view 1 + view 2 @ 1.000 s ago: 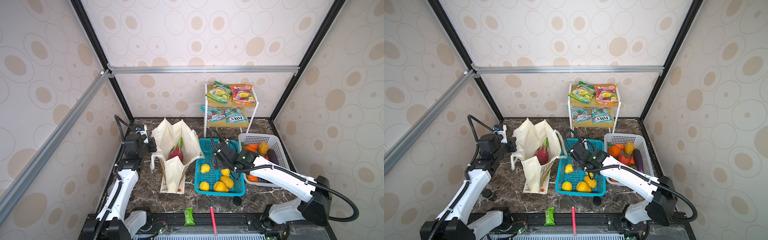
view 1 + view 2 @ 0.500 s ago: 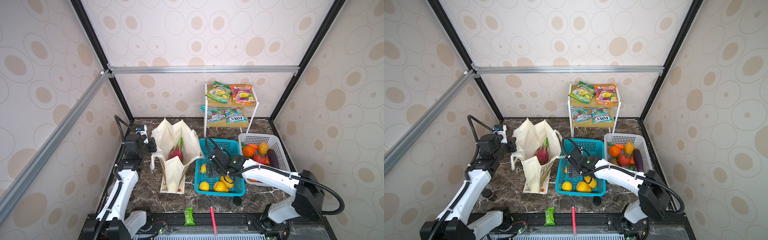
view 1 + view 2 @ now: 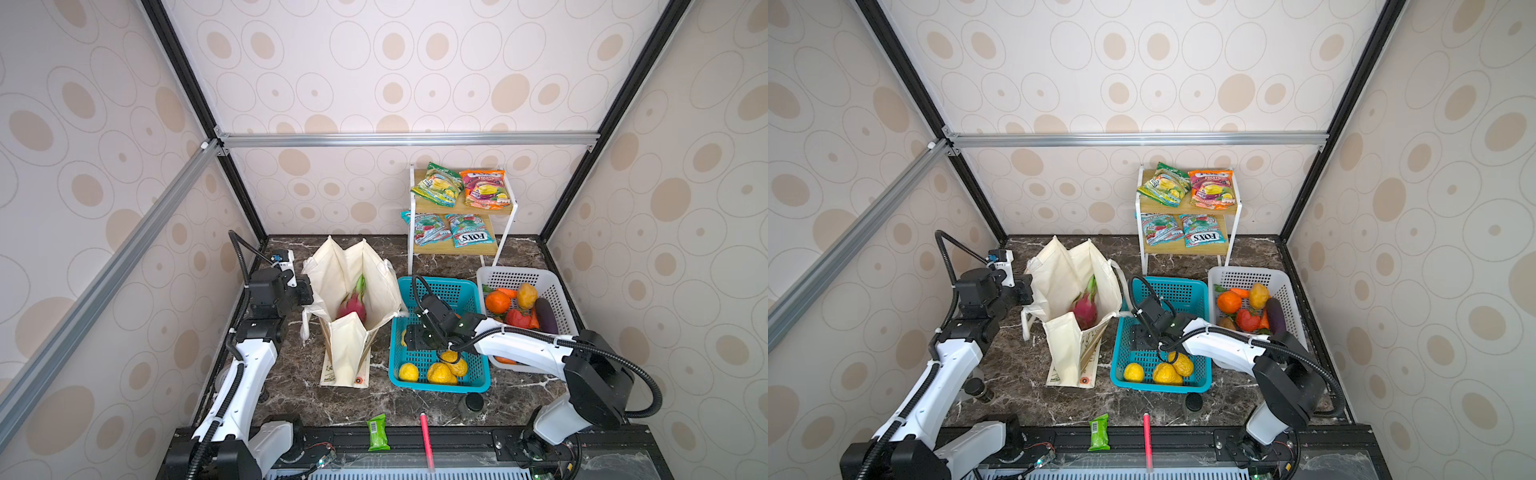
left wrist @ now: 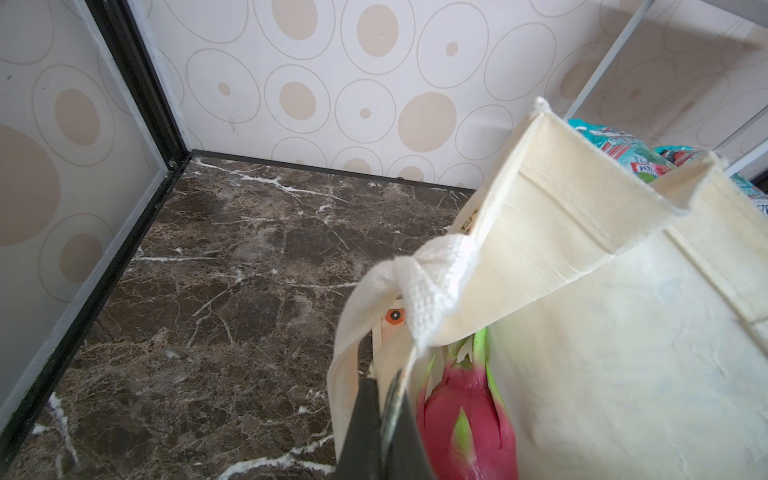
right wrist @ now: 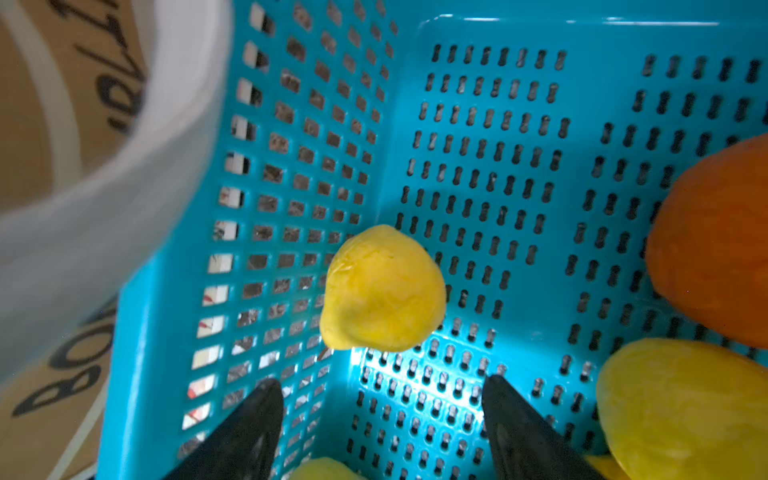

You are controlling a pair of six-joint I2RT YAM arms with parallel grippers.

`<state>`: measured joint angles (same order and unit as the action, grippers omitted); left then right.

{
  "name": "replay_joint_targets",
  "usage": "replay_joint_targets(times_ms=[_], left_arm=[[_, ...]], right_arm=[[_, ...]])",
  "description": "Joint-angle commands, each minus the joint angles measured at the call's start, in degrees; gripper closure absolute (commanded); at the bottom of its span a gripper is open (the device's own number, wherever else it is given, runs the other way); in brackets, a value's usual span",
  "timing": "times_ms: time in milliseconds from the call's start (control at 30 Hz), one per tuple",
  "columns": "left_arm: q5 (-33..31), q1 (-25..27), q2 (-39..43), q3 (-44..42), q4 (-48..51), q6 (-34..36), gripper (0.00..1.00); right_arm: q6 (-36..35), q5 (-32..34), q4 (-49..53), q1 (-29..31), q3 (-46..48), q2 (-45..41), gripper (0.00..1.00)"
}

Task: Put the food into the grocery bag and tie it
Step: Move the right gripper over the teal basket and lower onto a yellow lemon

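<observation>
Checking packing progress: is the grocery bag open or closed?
Open. The mouth of the grocery bag is spread, with the dragon fruit visible inside; the left gripper pinches its rim.

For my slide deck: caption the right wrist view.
Open right gripper poised at a yellow lemon in the blue basket.

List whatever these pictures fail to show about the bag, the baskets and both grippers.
- Right gripper: in both top views its own body hides the jaws; only the wrist view shows them open, short of the lemon.
- Grocery bag: its front wall hides everything below the dragon fruit in both top views.
- Left gripper: the wrist view's edge cuts off most of it, pinching the bag rim.
- White basket: the right arm covers its near produce.
</observation>
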<state>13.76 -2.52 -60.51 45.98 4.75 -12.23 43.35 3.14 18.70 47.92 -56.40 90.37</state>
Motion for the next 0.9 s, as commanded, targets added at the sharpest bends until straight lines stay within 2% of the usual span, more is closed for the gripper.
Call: replay_joint_targets(times_ms=[0, 200, 567, 867], left_arm=[[0.22, -0.26, 0.91, -0.65, 1.17, 0.41, 1.0], [0.21, -0.2, 0.66, -0.56, 1.22, 0.5, 1.0], [0.09, -0.26, 0.48, -0.58, 1.34, 0.6, 1.0], [0.31, -0.19, 0.22, -0.56, 1.38, 0.46, 1.0]], right_arm=[[1.46, 0.24, -1.3, -0.68, -0.24, 1.92, 0.24], [1.2, -0.88, -1.69, -0.64, -1.25, 4.42, 0.28], [1.02, -0.25, -4.64, -0.65, -1.0, 5.71, 0.29], [0.99, 2.9, -2.39, -0.69, -3.17, 8.49, 0.29]])
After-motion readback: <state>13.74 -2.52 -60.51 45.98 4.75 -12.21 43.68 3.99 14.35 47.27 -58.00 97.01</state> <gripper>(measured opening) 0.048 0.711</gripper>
